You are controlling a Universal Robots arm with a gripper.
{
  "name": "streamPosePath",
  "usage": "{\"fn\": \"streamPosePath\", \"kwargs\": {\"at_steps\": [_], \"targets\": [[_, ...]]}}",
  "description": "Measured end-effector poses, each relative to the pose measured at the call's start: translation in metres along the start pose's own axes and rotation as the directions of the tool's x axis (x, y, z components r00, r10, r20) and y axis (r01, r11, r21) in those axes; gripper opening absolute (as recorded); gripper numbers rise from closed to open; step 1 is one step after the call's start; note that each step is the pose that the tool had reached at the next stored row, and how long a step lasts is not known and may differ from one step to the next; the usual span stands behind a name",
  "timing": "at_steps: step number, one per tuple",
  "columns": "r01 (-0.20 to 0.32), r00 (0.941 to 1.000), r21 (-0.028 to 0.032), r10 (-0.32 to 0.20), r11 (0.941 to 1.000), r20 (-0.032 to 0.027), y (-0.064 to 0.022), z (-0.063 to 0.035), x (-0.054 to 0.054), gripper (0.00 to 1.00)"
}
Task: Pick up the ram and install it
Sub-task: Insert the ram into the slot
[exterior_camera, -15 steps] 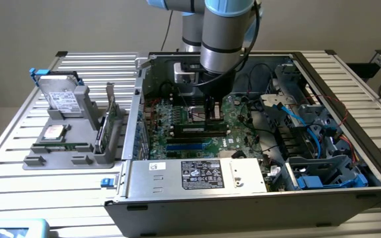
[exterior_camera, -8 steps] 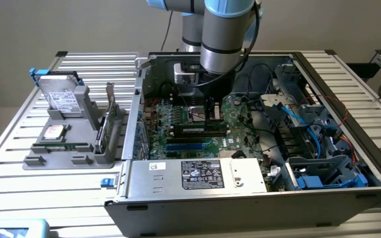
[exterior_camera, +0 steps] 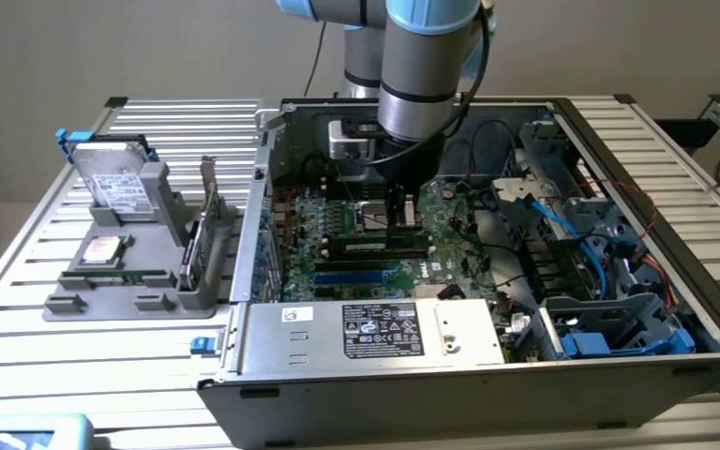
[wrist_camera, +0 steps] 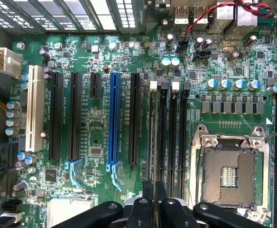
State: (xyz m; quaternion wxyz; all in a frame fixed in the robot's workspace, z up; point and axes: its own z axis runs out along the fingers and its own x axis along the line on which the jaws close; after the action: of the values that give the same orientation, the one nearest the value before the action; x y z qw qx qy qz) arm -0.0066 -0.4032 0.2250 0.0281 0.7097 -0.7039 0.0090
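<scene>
The ram (exterior_camera: 367,246) is a narrow dark-chipped stick with a pale label. It stands on edge over the memory slots of the motherboard (exterior_camera: 335,230) inside the open computer case. From the wrist it appears edge-on as a thin strip (wrist_camera: 152,137) along the outermost memory slot, beside the empty black slots (wrist_camera: 171,133). My gripper (exterior_camera: 397,223) reaches straight down into the case from the arm above. Its black fingers (wrist_camera: 147,204) sit close together on the stick's upper edge, so the gripper (wrist_camera: 154,199) is shut on the ram.
A grey fixture (exterior_camera: 123,300) on the exterior view's left holds a silver hard drive (exterior_camera: 116,183), an upright green card (exterior_camera: 210,220) and a flat green stick (exterior_camera: 116,278). The power supply (exterior_camera: 373,328) lies in front; blue cables (exterior_camera: 561,220) are on the right. The CPU socket (wrist_camera: 231,166) adjoins the slots.
</scene>
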Motion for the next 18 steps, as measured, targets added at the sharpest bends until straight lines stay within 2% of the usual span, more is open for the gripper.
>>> {"fn": "streamPosePath", "kwargs": {"at_steps": [18], "targets": [[0.0, 1.0, 0.0059, 0.0, 1.0, 0.0003, 0.0015, 0.001, -0.0009, 0.14]]}}
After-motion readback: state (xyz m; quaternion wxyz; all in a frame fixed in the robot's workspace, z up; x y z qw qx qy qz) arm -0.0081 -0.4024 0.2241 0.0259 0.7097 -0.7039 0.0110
